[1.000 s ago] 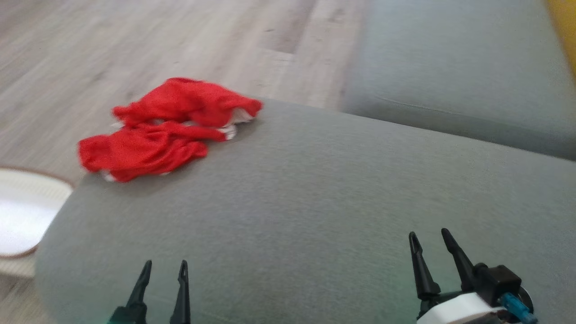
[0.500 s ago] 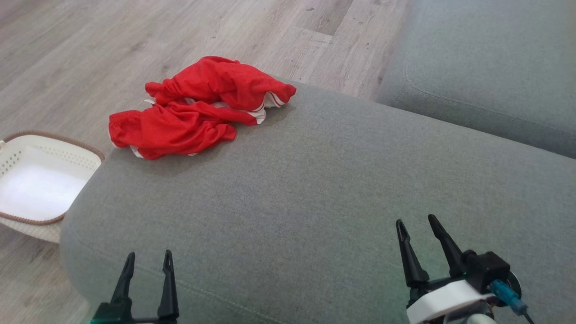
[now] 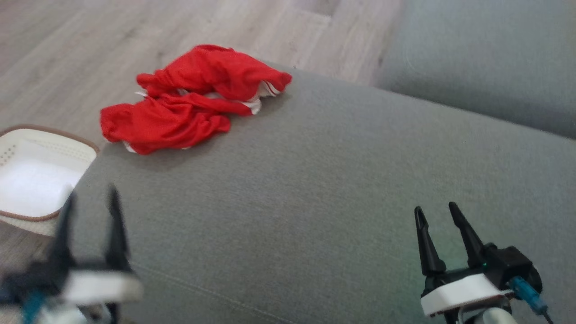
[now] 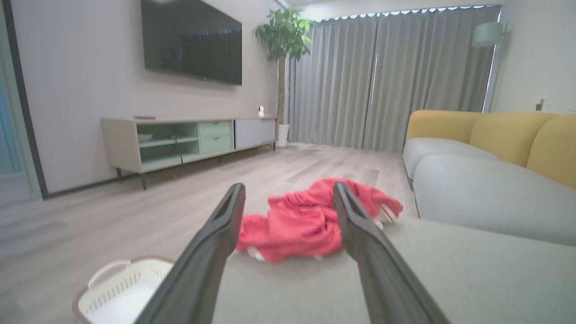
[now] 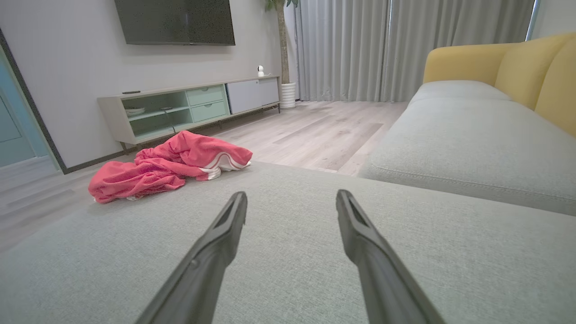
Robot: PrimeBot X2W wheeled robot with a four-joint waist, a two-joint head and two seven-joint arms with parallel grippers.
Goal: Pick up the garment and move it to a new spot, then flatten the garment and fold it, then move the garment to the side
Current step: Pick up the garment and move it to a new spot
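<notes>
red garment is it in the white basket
No, the red garment lies crumpled on the grey cushion, and the white basket sits apart on the floor.

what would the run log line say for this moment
stage: before pickup | garment: crumpled, far-left edge of sofa seat | left hand: open, empty | right hand: open, empty

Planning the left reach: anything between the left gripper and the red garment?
Just bare grey cushion between the left gripper and the red garment; nothing lies on that stretch. The head view shows it, and the left wrist view too.
</notes>
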